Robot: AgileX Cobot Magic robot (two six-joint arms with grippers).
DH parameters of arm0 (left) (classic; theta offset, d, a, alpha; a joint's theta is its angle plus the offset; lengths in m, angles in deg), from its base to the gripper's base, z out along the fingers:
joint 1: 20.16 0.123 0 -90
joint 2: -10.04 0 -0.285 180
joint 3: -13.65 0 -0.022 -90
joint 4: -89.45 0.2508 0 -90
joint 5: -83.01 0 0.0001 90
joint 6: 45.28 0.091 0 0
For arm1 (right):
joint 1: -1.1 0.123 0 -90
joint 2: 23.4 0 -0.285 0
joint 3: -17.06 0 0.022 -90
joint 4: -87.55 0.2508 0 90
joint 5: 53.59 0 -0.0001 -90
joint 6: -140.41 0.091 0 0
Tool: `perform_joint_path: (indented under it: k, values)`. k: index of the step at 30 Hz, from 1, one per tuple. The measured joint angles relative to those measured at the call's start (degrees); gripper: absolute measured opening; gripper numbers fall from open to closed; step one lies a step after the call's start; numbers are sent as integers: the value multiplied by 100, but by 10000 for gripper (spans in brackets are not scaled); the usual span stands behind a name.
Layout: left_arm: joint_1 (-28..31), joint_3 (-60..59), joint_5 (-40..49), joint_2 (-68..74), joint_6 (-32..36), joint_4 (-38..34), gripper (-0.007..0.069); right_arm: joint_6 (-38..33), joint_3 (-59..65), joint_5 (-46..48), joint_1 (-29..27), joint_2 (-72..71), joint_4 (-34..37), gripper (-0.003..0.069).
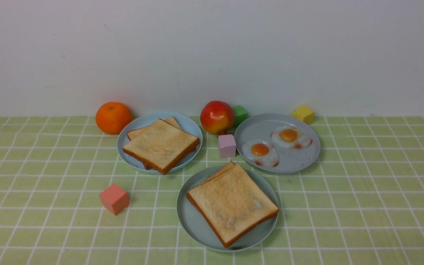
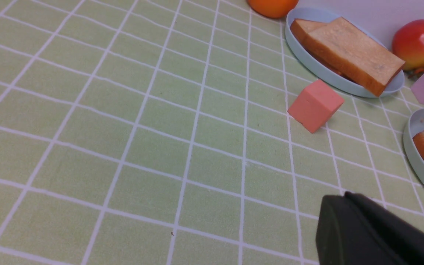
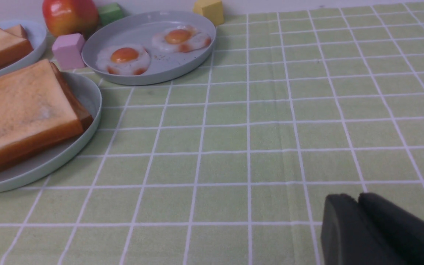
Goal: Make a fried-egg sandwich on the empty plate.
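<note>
The pale teal plate (image 1: pixel 193 221) sits front and centre with two toast slices stacked on it; the top slice (image 1: pixel 232 204) covers the lower one, whose edge (image 1: pixel 217 173) peeks out at the back. No egg shows between them. Two fried eggs (image 1: pixel 260 151) (image 1: pixel 290 137) lie on the grey speckled plate (image 1: pixel 260 127) behind it on the right. Neither gripper shows in the front view. My left gripper (image 2: pixel 345 194) is shut and empty above the cloth, near the teal plate's rim (image 2: pixel 416 147). My right gripper (image 3: pixel 357 197) is shut and empty, right of the plate (image 3: pixel 90 99).
A small pale blue plate (image 1: pixel 191 129) at the back left holds two more toast slices (image 1: pixel 160 145). An orange (image 1: pixel 113 117), an apple (image 1: pixel 217 116), and green (image 1: pixel 240 114), yellow (image 1: pixel 303 113), lilac (image 1: pixel 227 145) and salmon (image 1: pixel 114 199) cubes stand around the plates on the green checked cloth.
</note>
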Motion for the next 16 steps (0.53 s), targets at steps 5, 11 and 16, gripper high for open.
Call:
perform_joint_path:
  k: [5, 11, 16]
  values:
    - [0, 0, 0, 0, 0, 0, -10, 0, 0, 7, 0, 0, 0, 85]
    - [0, 0, 0, 0, 0, 0, -4, 0, 0, 7, 0, 0, 0, 93]
    - [0, 0, 0, 0, 0, 0, 0, 0, 0, 7, 0, 0, 0, 100]
